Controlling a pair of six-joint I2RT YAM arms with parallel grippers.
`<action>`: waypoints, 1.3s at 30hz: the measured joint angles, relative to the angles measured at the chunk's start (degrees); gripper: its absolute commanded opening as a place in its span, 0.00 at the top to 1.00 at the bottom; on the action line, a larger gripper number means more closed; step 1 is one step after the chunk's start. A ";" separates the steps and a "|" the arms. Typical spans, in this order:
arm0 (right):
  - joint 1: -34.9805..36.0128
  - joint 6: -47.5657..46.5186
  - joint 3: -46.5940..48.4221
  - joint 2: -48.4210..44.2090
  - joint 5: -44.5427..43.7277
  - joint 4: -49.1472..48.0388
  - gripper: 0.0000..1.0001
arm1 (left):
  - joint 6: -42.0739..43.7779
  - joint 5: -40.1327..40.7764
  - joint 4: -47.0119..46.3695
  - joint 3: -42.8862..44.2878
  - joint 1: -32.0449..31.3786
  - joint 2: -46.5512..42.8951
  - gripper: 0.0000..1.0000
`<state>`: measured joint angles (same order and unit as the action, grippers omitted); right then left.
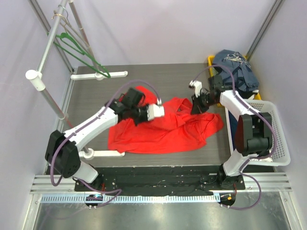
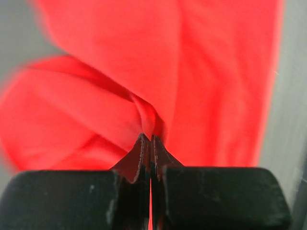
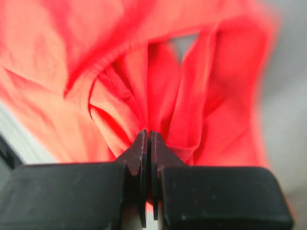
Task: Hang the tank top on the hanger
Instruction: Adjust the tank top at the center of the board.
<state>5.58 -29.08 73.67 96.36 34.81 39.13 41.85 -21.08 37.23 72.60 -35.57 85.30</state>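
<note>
The red tank top (image 1: 163,132) lies crumpled in the middle of the dark table. My left gripper (image 1: 162,111) is shut on a fold at its upper middle; in the left wrist view the jaws (image 2: 150,139) pinch red fabric (image 2: 201,72). My right gripper (image 1: 194,108) is shut on the garment's upper right part; in the right wrist view the jaws (image 3: 148,134) pinch gathered fabric (image 3: 96,48) near a hemmed opening. The green hanger (image 1: 79,52) hangs on the slanted rack rod at the far left, apart from both grippers. The chest mark is hidden.
A pile of dark blue clothes (image 1: 235,64) sits in a yellow bin at the back right. A white basket (image 1: 276,143) stands at the right edge. The white rack's pole (image 1: 48,91) and feet (image 1: 98,75) occupy the left side.
</note>
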 measured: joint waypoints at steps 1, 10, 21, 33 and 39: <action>0.07 -0.92 -1.97 0.42 -0.52 0.76 0.76 | 0.26 0.02 0.13 -3.37 -1.51 0.00 1.00; 0.31 -5.35 -4.94 4.76 -2.84 9.55 0.39 | 2.19 4.28 1.20 -17.09 -9.40 3.15 0.83; 5.70 -3.26 6.64 5.29 6.27 13.84 0.37 | 1.79 5.35 0.74 -14.27 -9.29 3.13 0.25; 10.43 5.57 6.67 14.58 6.64 10.69 0.37 | -0.15 9.94 -2.25 -13.68 -8.61 2.29 0.20; 10.43 8.90 6.99 17.94 6.51 9.07 0.39 | -1.11 9.44 -3.06 -13.70 -8.55 2.27 0.20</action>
<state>16.01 -20.18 80.66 114.30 41.32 48.21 40.73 -11.64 34.17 58.89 -44.12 87.57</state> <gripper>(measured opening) 0.626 0.795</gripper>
